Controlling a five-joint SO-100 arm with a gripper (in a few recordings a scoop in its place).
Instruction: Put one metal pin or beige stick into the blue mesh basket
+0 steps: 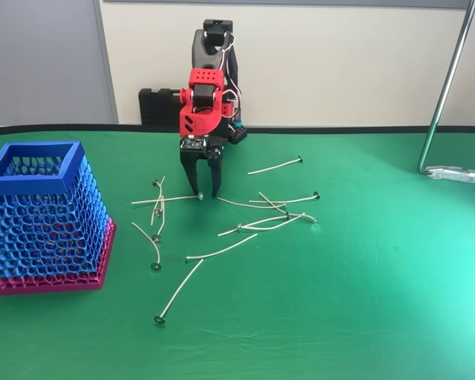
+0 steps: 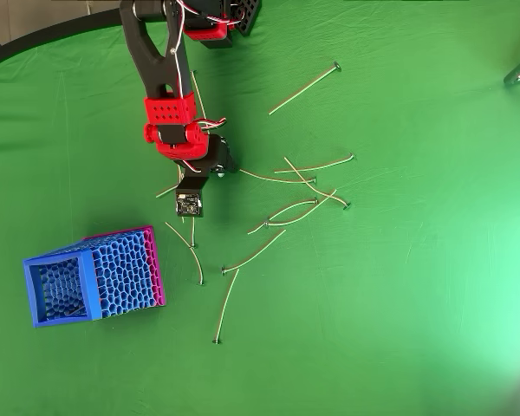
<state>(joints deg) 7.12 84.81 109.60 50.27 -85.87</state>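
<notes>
Tool [image 1: 206, 193] black, prongs spread over thin curved pin [image 1: 165, 200] | basket [image 1: 43, 218] blue honeycomb mesh, magenta base

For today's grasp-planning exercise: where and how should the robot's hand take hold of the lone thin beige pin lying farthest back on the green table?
Grip the thin beige pin mid-shaft, descending from above, fingers straddling it crosswise. It lies flat, clear of the other pins.

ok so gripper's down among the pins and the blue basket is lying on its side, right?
Not quite. The basket stands upright on its pink base, as the fixed view shows. The gripper is indeed down among the pins on the green table.
</notes>
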